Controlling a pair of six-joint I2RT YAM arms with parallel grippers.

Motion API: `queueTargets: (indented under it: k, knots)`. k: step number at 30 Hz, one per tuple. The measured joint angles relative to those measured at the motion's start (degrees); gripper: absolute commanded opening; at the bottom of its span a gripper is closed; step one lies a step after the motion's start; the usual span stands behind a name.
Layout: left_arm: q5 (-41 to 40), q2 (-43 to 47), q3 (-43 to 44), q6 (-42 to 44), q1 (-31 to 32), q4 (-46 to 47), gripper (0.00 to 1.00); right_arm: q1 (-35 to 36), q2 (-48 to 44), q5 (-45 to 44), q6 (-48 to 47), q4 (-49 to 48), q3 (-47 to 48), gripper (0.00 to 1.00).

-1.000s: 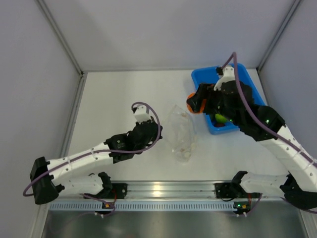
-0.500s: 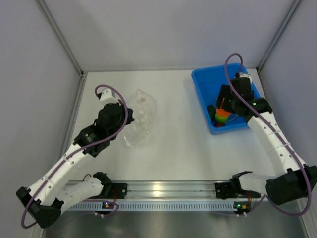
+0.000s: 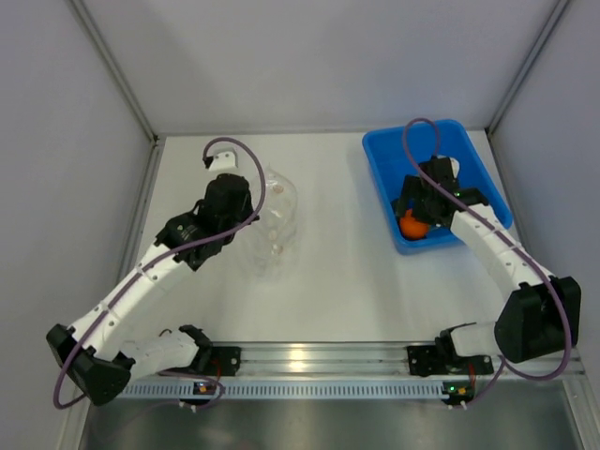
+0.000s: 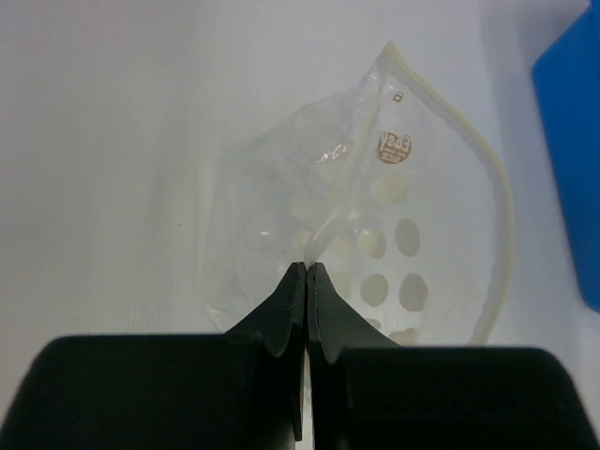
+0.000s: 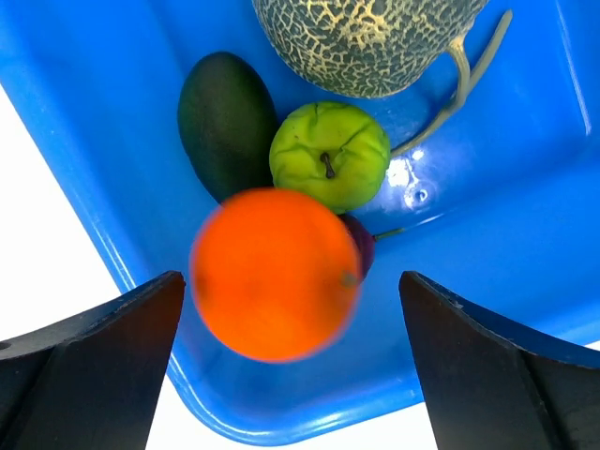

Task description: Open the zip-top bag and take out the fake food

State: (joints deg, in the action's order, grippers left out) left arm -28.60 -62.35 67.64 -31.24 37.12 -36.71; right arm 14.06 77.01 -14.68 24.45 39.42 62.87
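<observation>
The zip-top bag (image 3: 277,220) (image 4: 375,234), clear with white polka dots, lies left of the table's middle and I see only a small sticker in it. My left gripper (image 3: 251,204) (image 4: 307,269) is shut on a fold of its plastic. The fake food sits in the blue bin (image 3: 377,159): a netted melon (image 5: 366,42), a green apple (image 5: 330,155), a dark green piece (image 5: 228,122) and a small purple piece (image 5: 362,242). The orange (image 3: 412,226) (image 5: 274,274) is blurred, loose between the wide-open fingers of my right gripper (image 3: 419,208) (image 5: 291,286), touching neither.
The bin's near corner wall (image 5: 281,422) lies just below the right gripper. Grey side walls (image 3: 112,112) close in the table on the left, back and right. A metal rail (image 3: 309,356) runs along the near edge.
My left gripper carried the bag from the table's middle to the left. My right gripper moved over the bin's near end and opened wider, and the orange came free of its fingers.
</observation>
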Motion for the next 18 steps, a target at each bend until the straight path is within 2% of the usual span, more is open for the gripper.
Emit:
queueTargets:
  k: [7,18]
  knots:
    - [-0.94,-8.11,3.13,3.34,-2.62,-2.4,0.0,0.0,-3.8,0.24,-0.72,0.59,0.17,0.99]
    - [-11.65,-26.1,20.35,9.49,-3.17,-6.49,0.0,-0.04,-26.16,5.75,-2.36,2.6,1.09,0.99]
